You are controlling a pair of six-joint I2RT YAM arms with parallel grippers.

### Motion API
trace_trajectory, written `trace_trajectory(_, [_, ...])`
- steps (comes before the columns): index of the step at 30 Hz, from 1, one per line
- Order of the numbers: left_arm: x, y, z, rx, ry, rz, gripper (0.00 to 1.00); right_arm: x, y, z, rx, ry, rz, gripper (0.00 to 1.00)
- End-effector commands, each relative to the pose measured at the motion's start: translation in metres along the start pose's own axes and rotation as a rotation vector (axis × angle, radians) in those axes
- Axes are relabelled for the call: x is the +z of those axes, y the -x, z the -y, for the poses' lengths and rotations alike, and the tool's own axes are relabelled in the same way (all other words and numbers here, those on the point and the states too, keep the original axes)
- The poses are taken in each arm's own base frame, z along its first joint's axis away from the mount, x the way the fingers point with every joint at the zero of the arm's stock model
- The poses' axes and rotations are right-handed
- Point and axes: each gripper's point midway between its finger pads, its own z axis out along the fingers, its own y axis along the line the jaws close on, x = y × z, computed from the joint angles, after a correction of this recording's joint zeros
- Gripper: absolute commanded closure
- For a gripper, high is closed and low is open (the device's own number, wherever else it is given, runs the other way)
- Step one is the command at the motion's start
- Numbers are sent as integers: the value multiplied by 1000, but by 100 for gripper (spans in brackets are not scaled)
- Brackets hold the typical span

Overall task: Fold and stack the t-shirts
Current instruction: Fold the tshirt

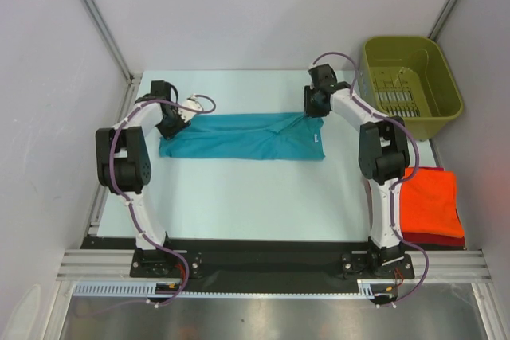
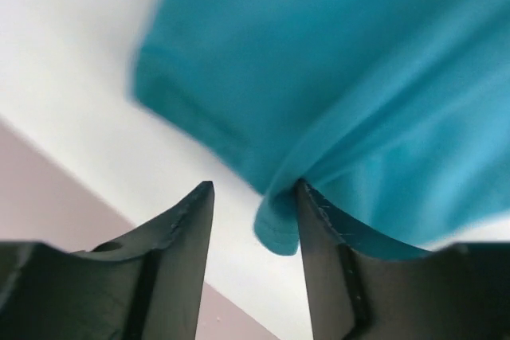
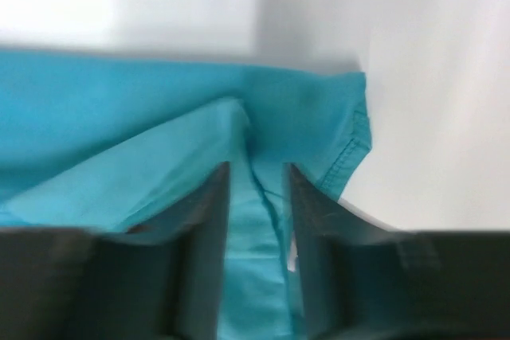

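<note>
Top view:
- Teal t-shirt (image 1: pixel 239 137) flat on the pale table (image 1: pixel 239 205), folded into a long band running 9 to 3 o'clock, just toward 12 o'clock from table centre. White label showing near its 3 o'clock end.
- Left gripper (image 1: pixel 185 113) at the band's 9 o'clock end, over the far corner.
- Right gripper (image 1: pixel 313 109) at the 3 o'clock end, over the far corner.
- Orange-red t-shirt (image 1: pixel 430 197) folded at 4 o'clock on the table, lying on a dark red t-shirt (image 1: pixel 434 238); only the dark red edge showing at 6 o'clock of the stack.
- Olive-green bin (image 1: pixel 422 125) at 2 o'clock, beyond the stack.

Left wrist view:
- Fingers (image 2: pixel 179 252) clearly apart.
- One hemmed corner of teal cloth hanging in the gap, against the 3 o'clock finger. Not pinched.
- Rest of the cloth spread toward 1 o'clock.

Right wrist view:
- Fingers (image 3: pixel 209 220) parted, narrower gap.
- Raised ridge of teal cloth running into the gap. Contact with the pads: cannot tell.
- Stitched hem at 2 o'clock of the fingertips.
</note>
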Motion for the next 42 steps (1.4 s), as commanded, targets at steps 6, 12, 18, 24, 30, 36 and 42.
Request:
trace_trajectory(6, [-38, 9, -146, -372, 514, 35, 38, -19, 53, 40, 120, -210, 101, 40])
trace_trajectory(12, [-60, 7, -127, -501, 368, 138, 35, -92, 47, 43, 188, -149, 159, 40])
trace_trajectory(18, [-39, -10, -39, -539, 109, 104, 31, -108, -60, 33, 291, -63, -12, 39])
trace_trajectory(24, [-16, -22, 18, -559, -74, 78, 25, -77, -101, 18, 369, 0, -96, 34])
trace_trajectory(30, [11, -35, 28, -579, -100, 14, 39, -45, -118, 13, 401, 18, -144, 38])
trace_trajectory(36, [8, -36, 51, -558, -178, 12, 99, -37, -130, 20, 419, -2, -168, 83])
trace_trajectory(42, [-16, -55, 110, -504, -341, -45, 100, -19, -104, 43, 375, -39, -135, 99])
